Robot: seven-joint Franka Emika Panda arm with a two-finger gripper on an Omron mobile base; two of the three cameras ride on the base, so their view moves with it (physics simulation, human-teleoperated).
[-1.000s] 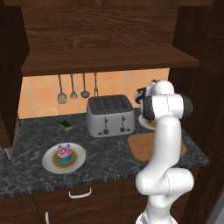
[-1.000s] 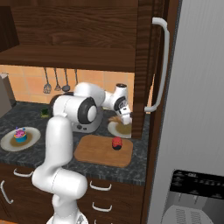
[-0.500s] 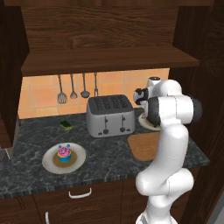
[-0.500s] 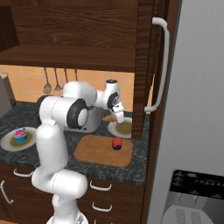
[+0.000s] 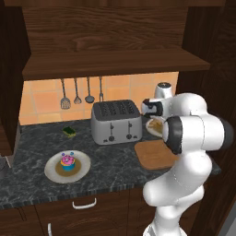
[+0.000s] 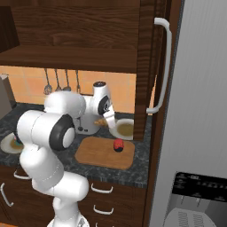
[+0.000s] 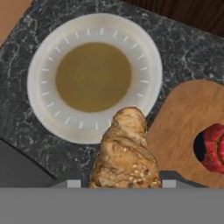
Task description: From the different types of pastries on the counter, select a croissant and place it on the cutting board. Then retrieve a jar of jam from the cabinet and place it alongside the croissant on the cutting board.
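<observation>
Tool [image 6: 103,121] clamped on croissant [image 7: 126,153], held off desk [image 5: 115,161]. Below tool: white plate [image 7: 94,76], brown centre bare. Board [image 6: 99,153] just beside plate, toward arm's base. Jar [image 6: 118,145], red top, on board near plate edge. Toaster [image 5: 116,122] beside tool, away from cabinet side. Cake [image 5: 67,162] on far plate, well apart.
</observation>
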